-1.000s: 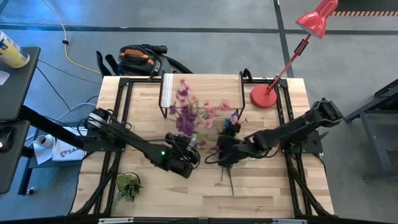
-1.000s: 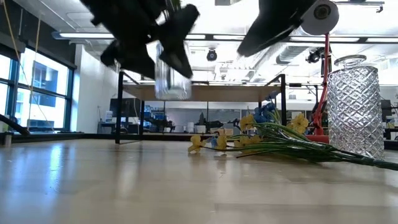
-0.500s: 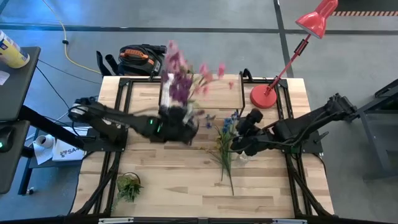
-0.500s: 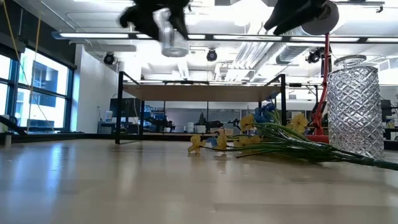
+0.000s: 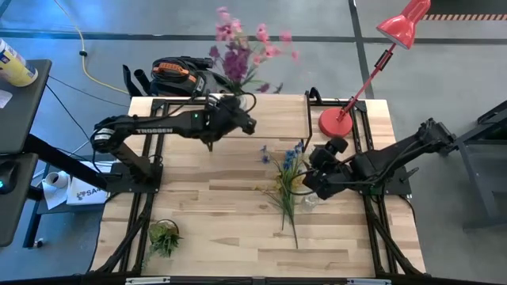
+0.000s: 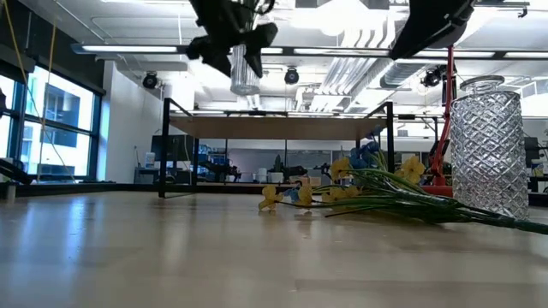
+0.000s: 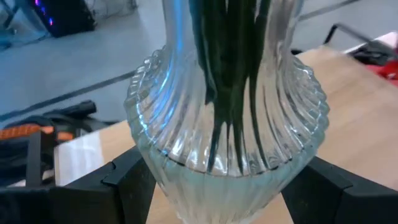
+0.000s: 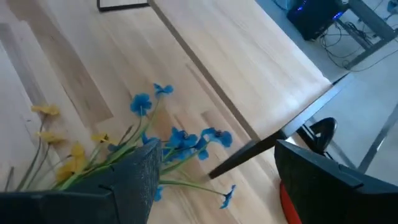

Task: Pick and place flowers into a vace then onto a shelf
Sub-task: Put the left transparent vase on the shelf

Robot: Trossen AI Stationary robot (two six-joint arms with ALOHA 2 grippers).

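The left gripper (image 7: pixel 217 186) is clamped on the lower body of a ribbed clear glass vase (image 7: pixel 227 118), its dark fingers (image 7: pixel 127 183) pressing either flank; in the high view it hangs above the shelf (image 5: pixel 257 119) at the desk's far edge. The pink and purple flowers (image 5: pixel 245 51) stand in that vase, their dark stems bunched down the narrow neck and the blooms fanning out past the far edge. Glass like this is hard, smooth and breakable, and with the tall bunch in it probably top-heavy, so the low, wide hold on the fluted belly looks a sound one; the ridges should give the pads some bite.

The blue and yellow flowers (image 5: pixel 287 178) lie flat on the wooden desk near its middle, heads toward the shelf, thin green stems trailing toward the near edge. They look light, springy and slight; the gathered stems below the heads would be the place to pinch. A second vase (image 6: pixel 490 150), cut in a diamond pattern, stands just beside them. The right gripper (image 8: pixel 214 171) hovers over the blue blooms, fingers spread wide and holding nothing
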